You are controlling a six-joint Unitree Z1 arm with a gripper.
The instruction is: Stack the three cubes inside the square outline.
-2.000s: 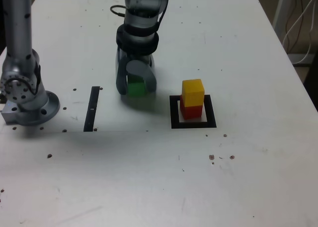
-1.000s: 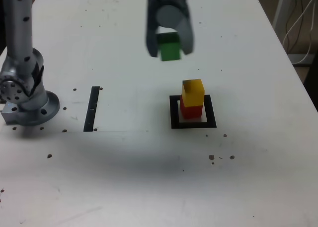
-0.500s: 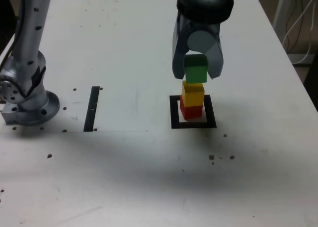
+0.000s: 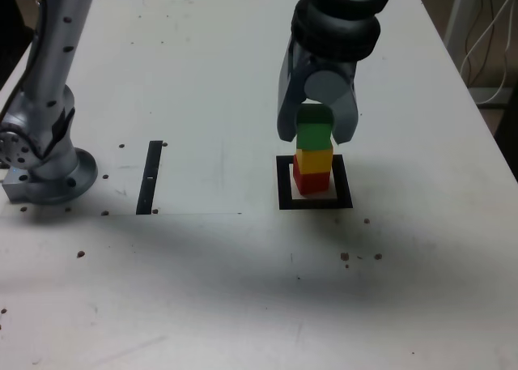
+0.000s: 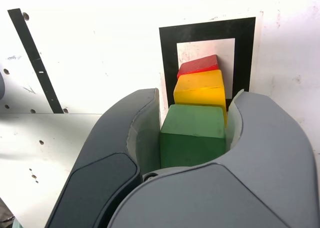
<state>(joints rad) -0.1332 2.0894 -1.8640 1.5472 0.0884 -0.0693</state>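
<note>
Hand lowered, green cube now touching yellow cube.

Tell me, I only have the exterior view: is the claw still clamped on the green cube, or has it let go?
Observer: In the wrist view the claw has both fingers against the sides of the green cube, so it reads as gripped.
Operator: Is the stack lined up under it?
Observer: Partly. The wrist view shows the yellow cube and, beneath it, the red cube offset from the green one rather than hidden squarely under it.
Operator: Are they inside the square?
Observer: Yes, white centre of the black square outline shows beside them.
</note>
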